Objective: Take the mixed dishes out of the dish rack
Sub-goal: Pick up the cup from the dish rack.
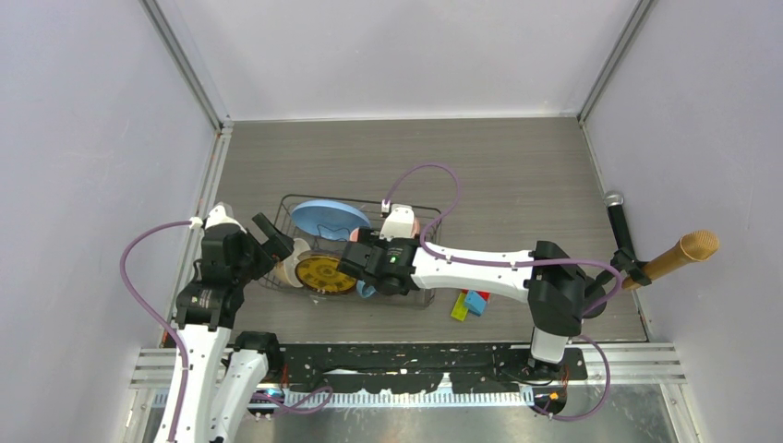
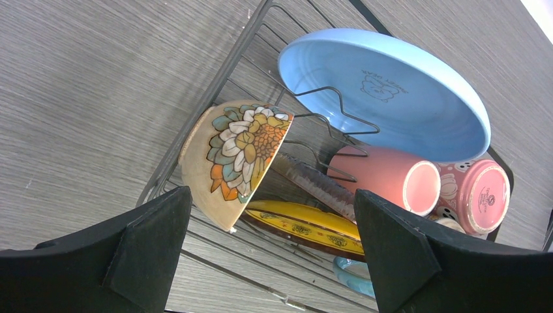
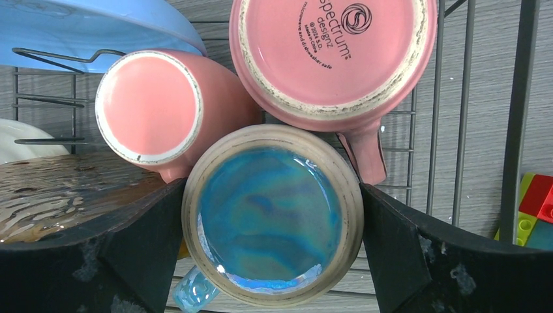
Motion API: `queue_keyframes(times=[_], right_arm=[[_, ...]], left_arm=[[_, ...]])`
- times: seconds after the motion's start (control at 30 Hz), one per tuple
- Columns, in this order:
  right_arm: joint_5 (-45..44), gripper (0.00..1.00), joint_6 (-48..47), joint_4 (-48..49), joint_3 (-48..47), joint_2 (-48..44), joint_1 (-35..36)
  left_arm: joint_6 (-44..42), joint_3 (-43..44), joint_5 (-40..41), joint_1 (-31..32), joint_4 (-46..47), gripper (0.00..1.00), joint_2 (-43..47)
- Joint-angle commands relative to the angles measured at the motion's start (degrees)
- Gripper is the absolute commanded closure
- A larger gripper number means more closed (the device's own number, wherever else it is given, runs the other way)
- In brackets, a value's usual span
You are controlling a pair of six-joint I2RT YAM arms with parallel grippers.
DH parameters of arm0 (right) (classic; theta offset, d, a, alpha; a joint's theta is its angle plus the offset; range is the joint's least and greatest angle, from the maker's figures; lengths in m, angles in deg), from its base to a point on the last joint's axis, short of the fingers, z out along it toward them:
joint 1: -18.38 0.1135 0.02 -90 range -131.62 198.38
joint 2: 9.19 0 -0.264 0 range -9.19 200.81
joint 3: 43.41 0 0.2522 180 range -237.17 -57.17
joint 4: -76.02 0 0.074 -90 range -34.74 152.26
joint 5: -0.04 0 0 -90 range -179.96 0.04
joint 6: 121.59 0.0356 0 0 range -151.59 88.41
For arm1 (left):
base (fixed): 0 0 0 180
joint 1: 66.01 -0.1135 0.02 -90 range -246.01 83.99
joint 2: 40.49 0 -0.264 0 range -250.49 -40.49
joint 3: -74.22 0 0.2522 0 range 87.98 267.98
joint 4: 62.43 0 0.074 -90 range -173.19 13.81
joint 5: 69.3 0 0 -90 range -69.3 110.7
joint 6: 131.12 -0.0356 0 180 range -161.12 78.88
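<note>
Surface: grey wood-grain table (image 1: 508, 166). Plain pale walls (image 1: 397, 46) on the left, far and right sides, with aluminium posts (image 1: 185, 63) in the far corners. A perforated metal rail (image 1: 646, 360) runs along the near edge.

Dish rack (image 2: 189, 122) sits left of centre, fully loaded:
- light blue plate (image 2: 424, 111) at the far side, leaning on the wires
- cream bowl (image 2: 241, 150) on its side at the left end, floral outside showing
- yellow plate (image 2: 306, 225) tilted near it
- salmon mug (image 2: 378, 179) and speckled pink mug (image 2: 482, 195) side by side, right of the bowl
- blue mug (image 3: 270, 218) base-up, touching both pink mugs

Left gripper (image 2: 270, 195) is spread wide and empty above the rack's left end. Right gripper (image 3: 272, 189) is spread wide, straddling the blue mug's base with its fingers right at the sides; can't tell if they press.

Coloured blocks (image 1: 473, 303) lie just right of the rack. A microphone (image 1: 619, 221) and a tan cylinder (image 1: 688, 251) are at the right wall.
</note>
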Motion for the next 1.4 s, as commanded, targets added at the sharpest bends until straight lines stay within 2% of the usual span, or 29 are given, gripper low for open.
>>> queue_keyframes(times=[0.0,0.03,0.13,0.4,0.63,0.97,1.27,1.33,1.37], right_arm=[[4.26,0.29,-1.48,-6.03,2.03,1.34,-0.07],[3.50,0.39,-1.81,-6.15,1.66,0.96,-0.12],[1.81,0.54,-3.28,-5.14,1.36,-0.93,-0.07],[0.44,0.73,-7.39,-1.57,-0.85,-3.09,-0.10],[0.83,0.81,-7.69,-1.73,-2.04,-4.31,0.01],[-0.41,0.98,-10.13,-0.60,-1.24,-9.68,0.19],[-0.71,1.00,-10.87,3.76,1.85,-13.80,0.19],[-0.65,1.00,-10.74,3.71,1.85,-14.16,0.23],[-0.87,1.00,-10.70,3.79,1.82,-14.31,0.21]], left_arm=[[-0.64,0.05,0.38,-0.27,2.03,0.01,-0.45],[-0.65,0.05,0.42,-0.28,1.96,0.01,-0.49],[-0.63,-0.03,0.48,-0.24,2.10,0.01,-0.60],[-0.42,-0.14,0.19,-0.28,2.03,0.01,-0.68],[-0.36,-0.31,-0.32,-0.26,2.24,0.01,-0.58],[-0.38,-0.26,-0.95,-0.23,2.18,0.01,-0.13],[-0.26,0.11,-3.08,-0.25,2.60,0.01,0.07],[-1.91,0.14,-9.88,-0.21,4.51,0.01,0.24],[-3.49,-0.09,-16.29,-0.23,6.74,0.01,0.38]])
